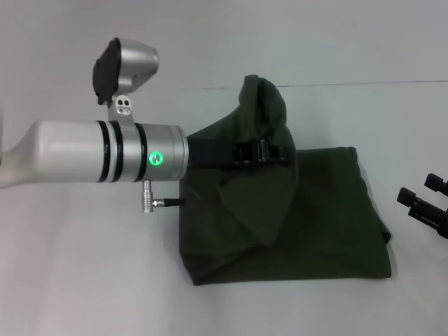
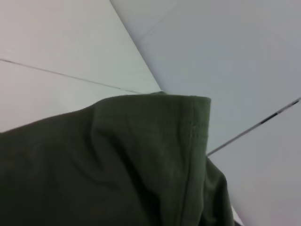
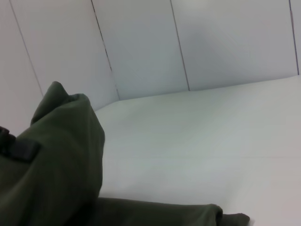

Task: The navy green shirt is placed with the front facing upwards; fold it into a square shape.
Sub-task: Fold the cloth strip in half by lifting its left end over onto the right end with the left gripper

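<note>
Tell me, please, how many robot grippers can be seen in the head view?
2. The left gripper is over the middle of the navy green shirt, lifting a fold of it. The right gripper is at the picture's right edge, beside the shirt, only partly in view.

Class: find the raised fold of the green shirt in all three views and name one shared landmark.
Head view: the raised fold peaks above centre, held up at the left gripper.
Left wrist view: it fills the lower part.
Right wrist view: it rises at the lower left.
Shared landmark: the white table.
</note>
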